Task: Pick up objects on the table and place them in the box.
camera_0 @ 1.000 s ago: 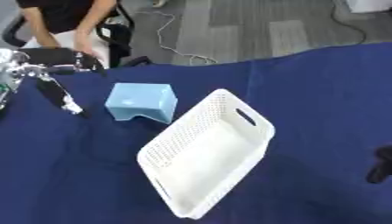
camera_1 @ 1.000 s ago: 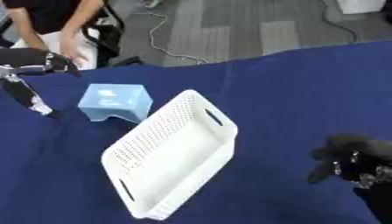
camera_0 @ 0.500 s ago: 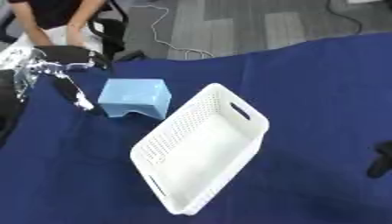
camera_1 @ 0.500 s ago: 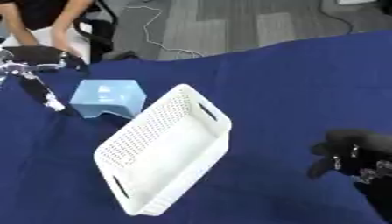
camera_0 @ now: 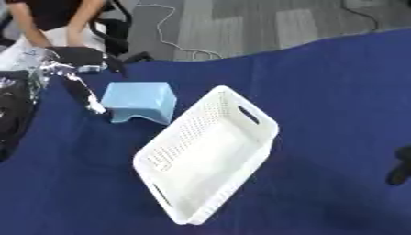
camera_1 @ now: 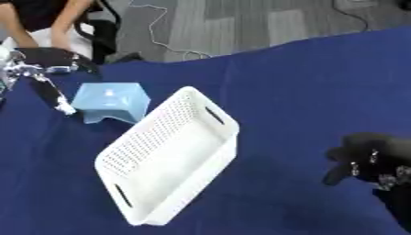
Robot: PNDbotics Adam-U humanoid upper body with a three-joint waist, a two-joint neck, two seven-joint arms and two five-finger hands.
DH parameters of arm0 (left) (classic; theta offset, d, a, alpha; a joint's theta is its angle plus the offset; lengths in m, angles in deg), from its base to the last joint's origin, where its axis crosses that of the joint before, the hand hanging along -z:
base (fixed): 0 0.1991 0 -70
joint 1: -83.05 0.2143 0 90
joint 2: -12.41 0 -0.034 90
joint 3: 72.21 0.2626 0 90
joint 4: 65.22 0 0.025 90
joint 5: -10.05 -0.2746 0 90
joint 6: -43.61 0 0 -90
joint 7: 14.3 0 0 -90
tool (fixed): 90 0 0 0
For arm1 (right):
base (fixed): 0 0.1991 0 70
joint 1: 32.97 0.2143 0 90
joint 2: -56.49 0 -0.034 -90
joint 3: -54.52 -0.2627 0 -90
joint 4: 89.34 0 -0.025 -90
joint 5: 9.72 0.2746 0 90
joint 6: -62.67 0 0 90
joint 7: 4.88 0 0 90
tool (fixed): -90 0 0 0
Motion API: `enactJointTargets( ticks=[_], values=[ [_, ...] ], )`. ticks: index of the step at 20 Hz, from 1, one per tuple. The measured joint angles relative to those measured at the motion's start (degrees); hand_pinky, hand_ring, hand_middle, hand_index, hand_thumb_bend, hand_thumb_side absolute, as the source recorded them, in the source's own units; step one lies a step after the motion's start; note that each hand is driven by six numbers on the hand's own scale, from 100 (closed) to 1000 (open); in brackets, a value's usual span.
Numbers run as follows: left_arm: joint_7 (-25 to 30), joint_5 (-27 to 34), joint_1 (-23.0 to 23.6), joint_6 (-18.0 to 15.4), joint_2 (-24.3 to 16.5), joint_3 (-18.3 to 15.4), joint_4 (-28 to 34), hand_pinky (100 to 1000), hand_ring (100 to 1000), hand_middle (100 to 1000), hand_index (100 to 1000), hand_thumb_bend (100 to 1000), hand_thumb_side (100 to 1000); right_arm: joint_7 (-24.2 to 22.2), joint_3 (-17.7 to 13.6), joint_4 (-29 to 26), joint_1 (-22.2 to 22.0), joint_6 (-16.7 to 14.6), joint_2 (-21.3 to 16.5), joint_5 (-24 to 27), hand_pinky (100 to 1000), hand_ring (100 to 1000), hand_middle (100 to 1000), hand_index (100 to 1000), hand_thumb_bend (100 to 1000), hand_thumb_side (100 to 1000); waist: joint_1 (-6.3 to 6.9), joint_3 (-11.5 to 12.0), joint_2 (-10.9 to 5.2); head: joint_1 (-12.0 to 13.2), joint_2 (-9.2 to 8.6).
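Note:
A light blue stool-shaped object [camera_0: 141,101] stands on the blue tablecloth at the upper left. Just right of it a white perforated basket [camera_0: 205,160] lies at an angle, with nothing inside. My left hand [camera_0: 84,92] comes in from the upper left, open. One straight finger points down, its silvery tip right beside the blue object's left edge; I cannot tell whether it touches. My right hand [camera_1: 371,158] rests open near the lower right corner, far from the basket.
The table's far edge [camera_0: 241,54] runs across the top, with grey floor and a white cable [camera_0: 164,32] beyond it. A person sits past the far left corner beside a black chair [camera_0: 112,27]. My dark left arm [camera_0: 12,114] fills the left border.
The camera has shifted, sliding the whole picture. My left hand's finger has come closer to the blue object's left side. The right hand has stayed where it was.

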Motion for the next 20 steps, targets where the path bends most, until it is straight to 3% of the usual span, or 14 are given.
enactJointTargets(
  ticks=[20],
  values=[
    [0.12,-2.08,-1.03,0.72,3.07,-1.54,-1.43,718,758,762,835,926,695,-0.25,0.68,0.00,2.49,0.25,0.50,0.54,744,892,919,959,100,788,0.69,-2.29,1.47,0.04,0.04]
  ],
)
